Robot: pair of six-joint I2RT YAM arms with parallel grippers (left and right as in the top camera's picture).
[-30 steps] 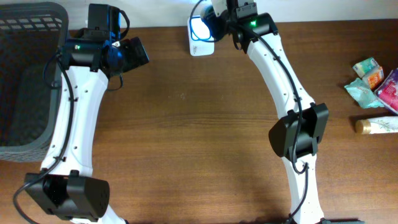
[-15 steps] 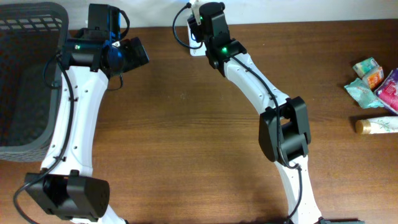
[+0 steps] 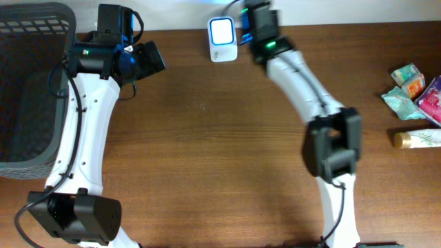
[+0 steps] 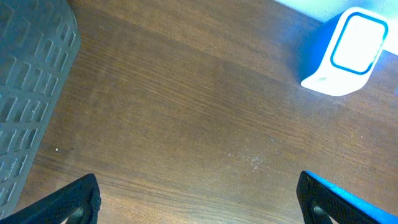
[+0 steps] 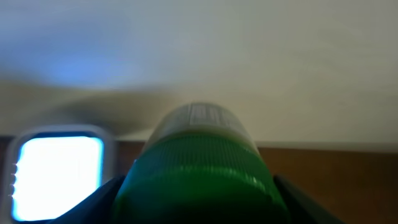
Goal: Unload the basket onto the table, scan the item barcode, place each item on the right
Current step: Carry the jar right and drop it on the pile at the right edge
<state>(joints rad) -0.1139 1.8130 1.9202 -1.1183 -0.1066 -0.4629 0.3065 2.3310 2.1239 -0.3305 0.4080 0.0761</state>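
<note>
the green item (image 5: 199, 180) is a rounded, ribbed green cylinder with a paler, greyish end away from the camera, blurred and filling the lower middle of the right wrist view. it hangs above the far edge of the bench (image 3: 220, 138), just right of the lit white scanner (image 3: 223, 31). only that wrist view shows it; from overhead the right arm (image 3: 296, 76) covers it, while packets (image 3: 413, 86) and a dark basket (image 3: 27, 83) show at the right and left sides. the right jaws are partly spread and grasp the item, with dark fingers (image 5: 102, 202) on either side. the left jaws stand wide apart, released, nothing between them.
</note>
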